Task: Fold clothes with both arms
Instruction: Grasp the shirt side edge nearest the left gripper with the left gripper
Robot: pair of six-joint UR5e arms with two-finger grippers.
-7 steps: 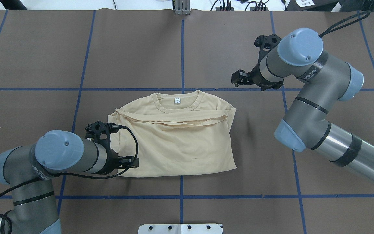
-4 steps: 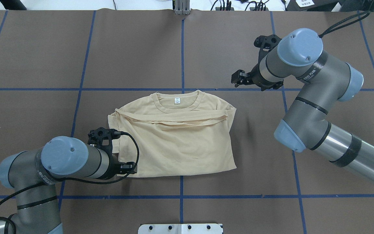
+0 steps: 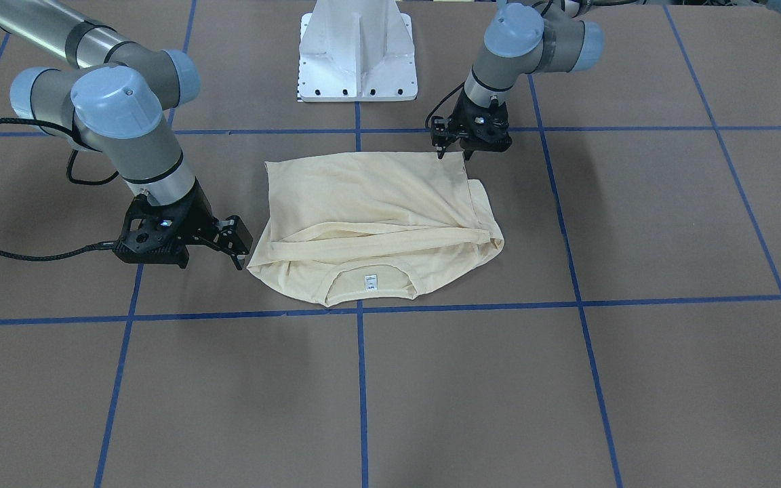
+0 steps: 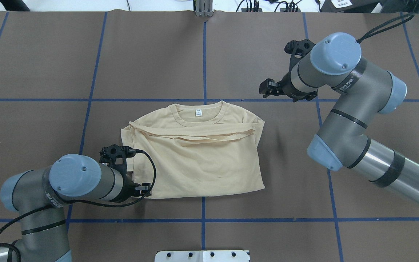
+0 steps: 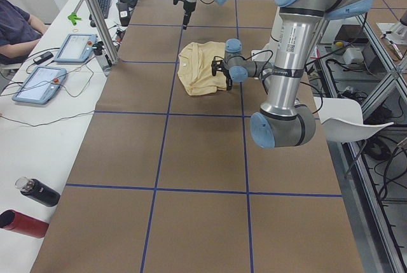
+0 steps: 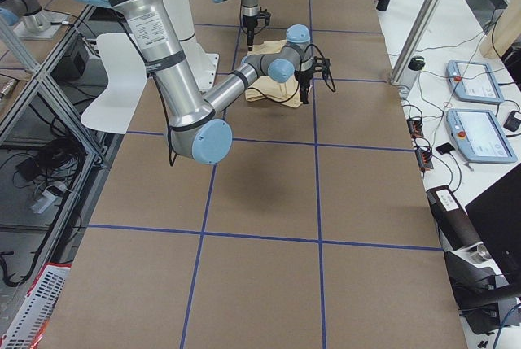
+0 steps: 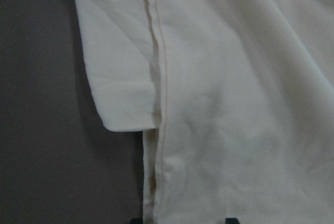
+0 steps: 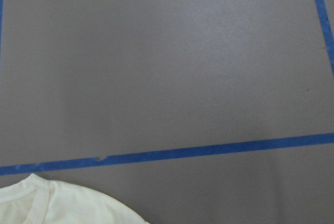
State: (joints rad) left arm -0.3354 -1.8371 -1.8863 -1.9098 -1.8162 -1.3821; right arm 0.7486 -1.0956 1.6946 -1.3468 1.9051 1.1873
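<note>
The clothes are one cream shirt, folded into a rough rectangle at the table's middle, collar and white neck label toward the far side. My left gripper hangs low over the shirt's near left corner. Its jaws are open, and the left wrist view shows the cloth's hem and dark fingertips apart at the bottom edge. My right gripper hovers open beside the shirt's far right shoulder, off the cloth. Its wrist view catches only a bit of the collar.
Blue tape lines cross the brown table cover. The white pedestal base stands at the robot's side. A side bench holds tablets and bottles, with a seated person beside it.
My left gripper has lowered a little at the shirt's near left corner. The right arm and the shirt have stayed put.
</note>
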